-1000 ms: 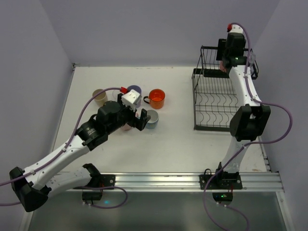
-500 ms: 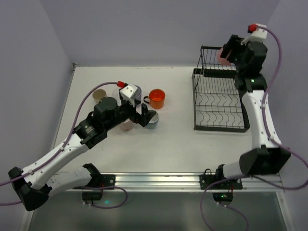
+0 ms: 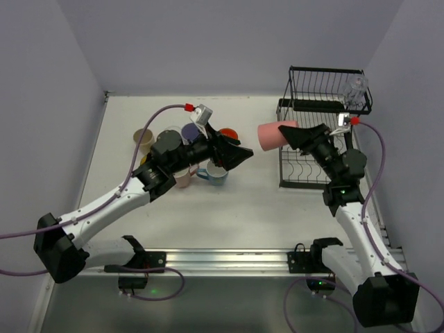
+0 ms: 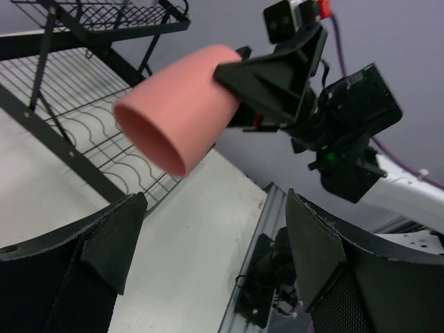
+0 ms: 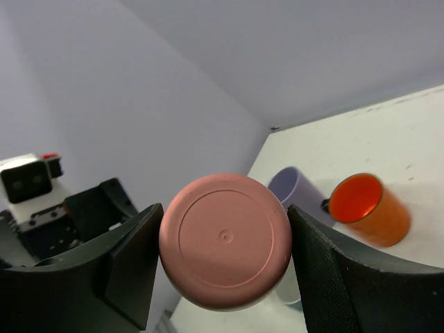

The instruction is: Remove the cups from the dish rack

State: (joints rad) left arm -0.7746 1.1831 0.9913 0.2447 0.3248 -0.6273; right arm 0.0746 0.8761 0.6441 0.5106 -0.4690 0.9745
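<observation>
The right gripper [image 3: 294, 135] is clamped on the pink cup [image 3: 275, 134], which lies on its side in the air just left of the dish rack [image 3: 316, 165], its mouth toward the left arm. In the right wrist view the cup's flat base fills the gap between the fingers [image 5: 333, 277] and hides much of what lies beyond. The left gripper [image 3: 239, 155] hangs spread wide, facing the cup's mouth but apart from it, with nothing between its fingers [image 4: 104, 243]. It covers part of the orange cup [image 3: 227, 133] and the blue mug [image 3: 215, 175]. A clear cup [image 3: 355, 90] stands on the rack's upper shelf, faint against the wire. On the table [image 3: 243, 208], the left arm cuts off the beige cup [image 3: 143, 137], lavender cup [image 3: 190, 130] and a pink mug [image 3: 183, 179] — each shows only in part
</observation>
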